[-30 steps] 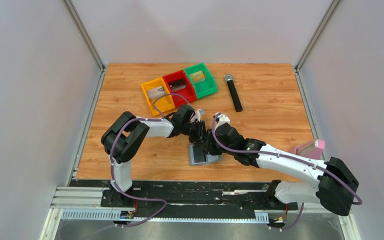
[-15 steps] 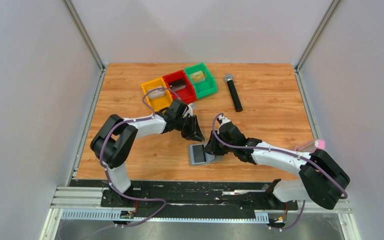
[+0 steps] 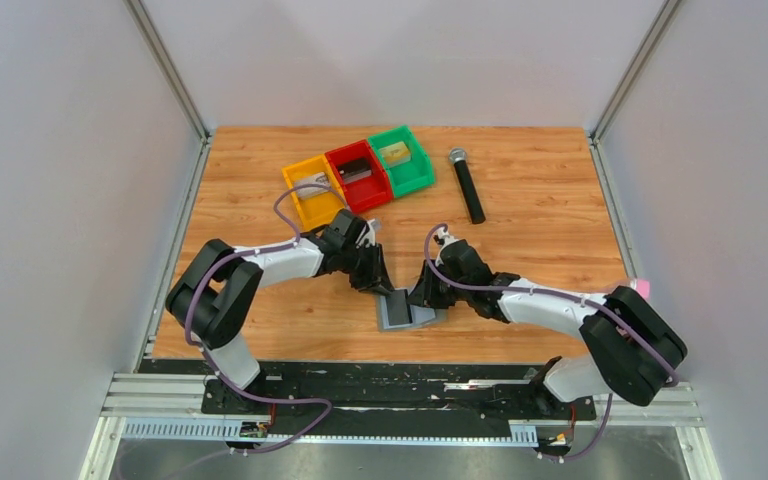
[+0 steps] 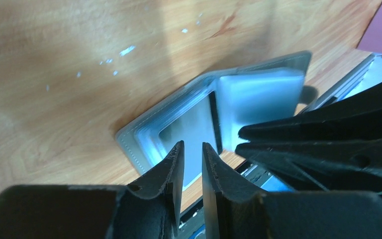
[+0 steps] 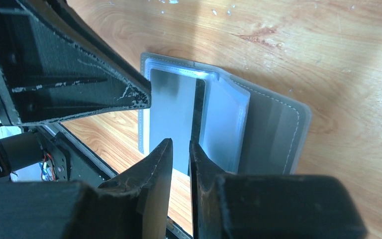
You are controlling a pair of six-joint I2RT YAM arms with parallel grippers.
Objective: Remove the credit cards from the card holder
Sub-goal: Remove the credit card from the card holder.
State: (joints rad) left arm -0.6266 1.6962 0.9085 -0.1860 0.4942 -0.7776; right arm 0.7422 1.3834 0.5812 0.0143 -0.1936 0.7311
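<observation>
The card holder (image 3: 401, 318) lies open and flat on the desk (image 3: 550, 240), near its 6 o'clock edge and about midway across. Both arms reach in over it.

The left gripper (image 3: 379, 284) sits at the holder's 10 o'clock corner. In the left wrist view its 2 fingers (image 4: 171, 164) are almost pressed together, with only a slim slit between them and nothing seen in it. Their tips hang over the clear sleeve of one panel.

The right gripper (image 3: 421, 297) comes in from 2 o'clock. Its fingers (image 5: 155, 164) are likewise a narrow slit apart and pinch nothing visible. They point at a dark leaf edge that runs between the 2 light panels.

One panel shows a silvery-grey face behind the sleeve. I cannot tell whether that is a card.

At 11 o'clock from the holder, well apart, 3 bins stand in a row touching each other:
- The yellow bin (image 3: 300, 196) holds a whitish card (image 3: 312, 184).
- The red bin (image 3: 370, 190) holds something dark.
- The green bin (image 3: 417, 172) holds a tan card (image 3: 395, 153).

A black microphone (image 3: 468, 190) lies at 1 o'clock from the holder, just beside the green bin.
</observation>
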